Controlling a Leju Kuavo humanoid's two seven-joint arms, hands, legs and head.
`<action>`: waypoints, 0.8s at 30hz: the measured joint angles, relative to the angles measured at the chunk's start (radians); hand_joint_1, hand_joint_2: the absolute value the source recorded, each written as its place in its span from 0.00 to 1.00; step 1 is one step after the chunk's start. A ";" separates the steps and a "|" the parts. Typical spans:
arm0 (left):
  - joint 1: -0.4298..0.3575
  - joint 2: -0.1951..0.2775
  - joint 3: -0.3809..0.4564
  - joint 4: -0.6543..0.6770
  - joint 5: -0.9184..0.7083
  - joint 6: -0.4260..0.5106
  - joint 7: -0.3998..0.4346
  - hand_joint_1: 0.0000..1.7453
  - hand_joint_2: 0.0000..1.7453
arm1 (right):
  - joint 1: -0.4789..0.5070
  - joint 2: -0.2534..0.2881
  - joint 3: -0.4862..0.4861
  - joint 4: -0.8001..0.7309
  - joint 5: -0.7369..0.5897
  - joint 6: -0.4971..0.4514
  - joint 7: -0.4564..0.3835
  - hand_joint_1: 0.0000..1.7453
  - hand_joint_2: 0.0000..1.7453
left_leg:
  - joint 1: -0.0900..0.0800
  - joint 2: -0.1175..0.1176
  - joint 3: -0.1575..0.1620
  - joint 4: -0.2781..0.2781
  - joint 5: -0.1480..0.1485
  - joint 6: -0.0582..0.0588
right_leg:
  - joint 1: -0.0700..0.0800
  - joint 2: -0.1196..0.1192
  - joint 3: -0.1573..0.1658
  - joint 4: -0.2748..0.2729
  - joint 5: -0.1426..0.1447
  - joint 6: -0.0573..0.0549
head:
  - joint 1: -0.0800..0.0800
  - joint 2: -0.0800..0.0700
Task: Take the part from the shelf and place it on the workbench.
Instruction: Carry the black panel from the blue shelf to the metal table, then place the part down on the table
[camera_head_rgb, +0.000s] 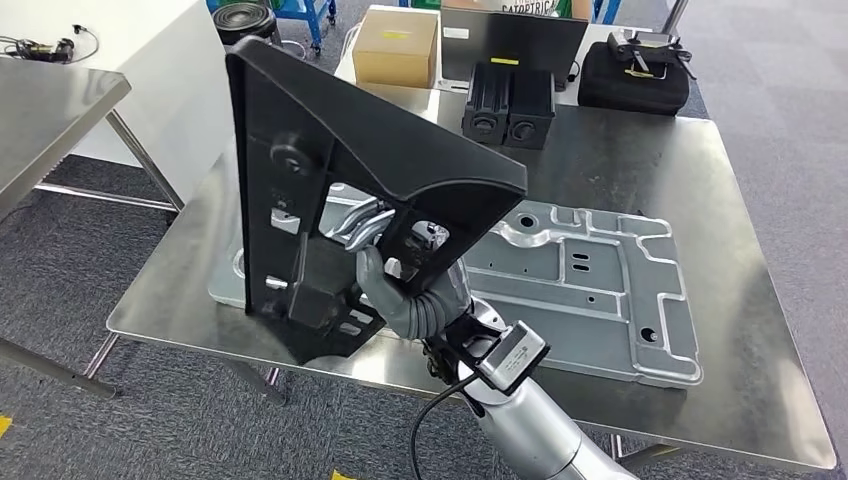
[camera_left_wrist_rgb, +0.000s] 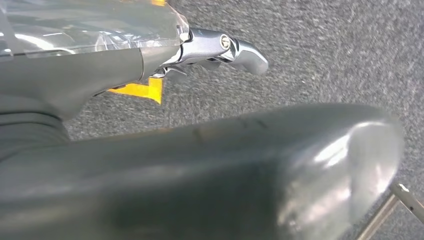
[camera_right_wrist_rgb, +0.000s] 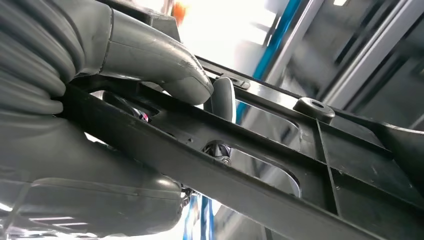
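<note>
A steel desk stood on grey carpet. A large stamped metal plate lay flat on its near half. Toward the far edge stood two black blocks side by side, with a cardboard box and a black case behind them.

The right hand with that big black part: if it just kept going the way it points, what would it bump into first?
Probably nothing on the workbench. The right hand reaches forward over it, holding the black part upright, and that part would likely move up and away from the plate. Depth is hard to judge here.
</note>
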 joint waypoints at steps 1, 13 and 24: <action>-0.001 0.001 0.000 0.000 0.000 -0.001 -0.001 0.00 0.00 | -0.005 0.002 -0.003 0.000 0.014 -0.030 0.001 1.00 1.00 | -0.002 0.000 0.009 -0.029 0.009 0.007 | 0.001 0.000 -0.002 0.003 -0.002 0.006 | 0.000 0.000; 0.000 0.003 0.001 0.000 0.002 0.009 -0.012 0.00 0.00 | -0.048 0.006 -0.015 0.055 0.543 -0.454 0.114 1.00 1.00 | -0.016 0.000 0.016 -0.040 0.014 0.061 | 0.002 -0.010 -0.108 0.216 -0.074 0.031 | 0.000 0.000; -0.006 0.001 0.001 0.000 0.002 0.003 -0.013 0.00 0.00 | -0.125 0.013 -0.073 0.140 0.982 -0.540 0.338 1.00 1.00 | -0.015 -0.001 -0.060 0.131 -0.082 0.020 | 0.004 -0.013 0.007 -0.031 0.018 -0.012 | 0.000 0.000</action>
